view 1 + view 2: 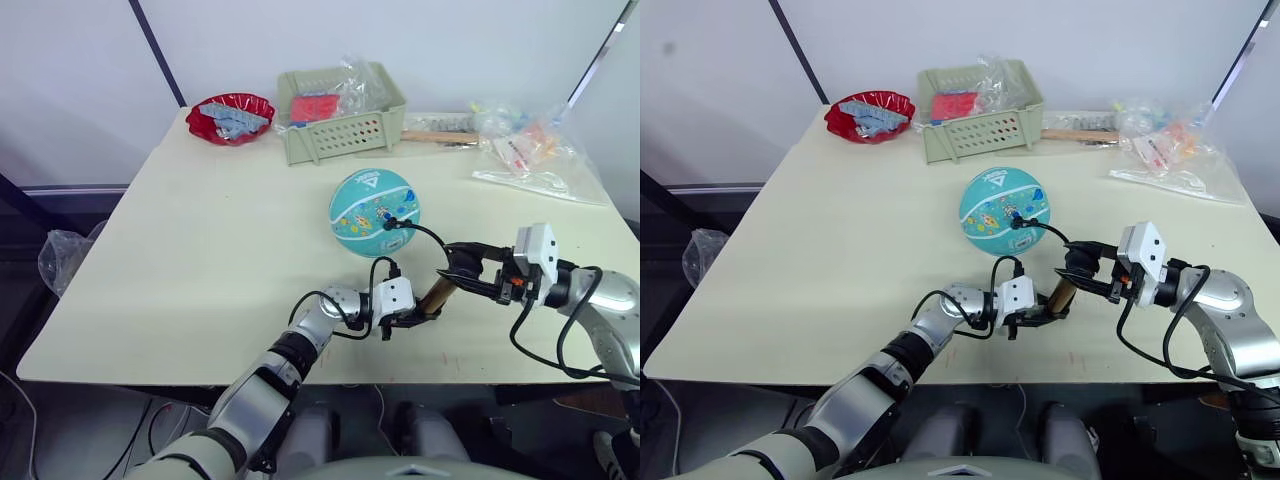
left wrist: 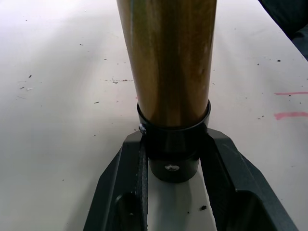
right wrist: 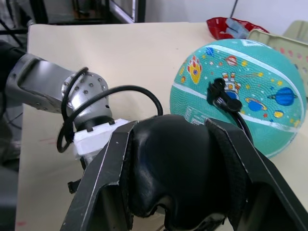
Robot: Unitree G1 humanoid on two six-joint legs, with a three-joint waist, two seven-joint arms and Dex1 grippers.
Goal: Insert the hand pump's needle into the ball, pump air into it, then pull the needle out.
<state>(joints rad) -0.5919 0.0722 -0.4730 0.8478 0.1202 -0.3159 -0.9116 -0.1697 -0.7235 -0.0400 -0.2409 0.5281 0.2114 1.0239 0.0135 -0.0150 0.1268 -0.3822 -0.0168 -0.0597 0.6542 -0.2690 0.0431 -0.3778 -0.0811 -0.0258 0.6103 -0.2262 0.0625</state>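
Near the table's (image 1: 150, 300) front edge the left gripper (image 1: 418, 316) clamps the hand pump (image 1: 437, 296) by its lower cap, the right gripper (image 1: 466, 271) clenches its black handle, and farther back its hose fitting sits plugged into the ball (image 1: 374, 212).

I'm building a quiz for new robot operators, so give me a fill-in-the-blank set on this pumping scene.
1. The right gripper is shut on the pump's black ____.
2. The left gripper clamps the bottom end cap of the brass-gold hand pump, whose thin black hose runs to the ____ ball.
3. The small black needle fitting sits ____ the ball's surface.

Missing words: handle; teal; against
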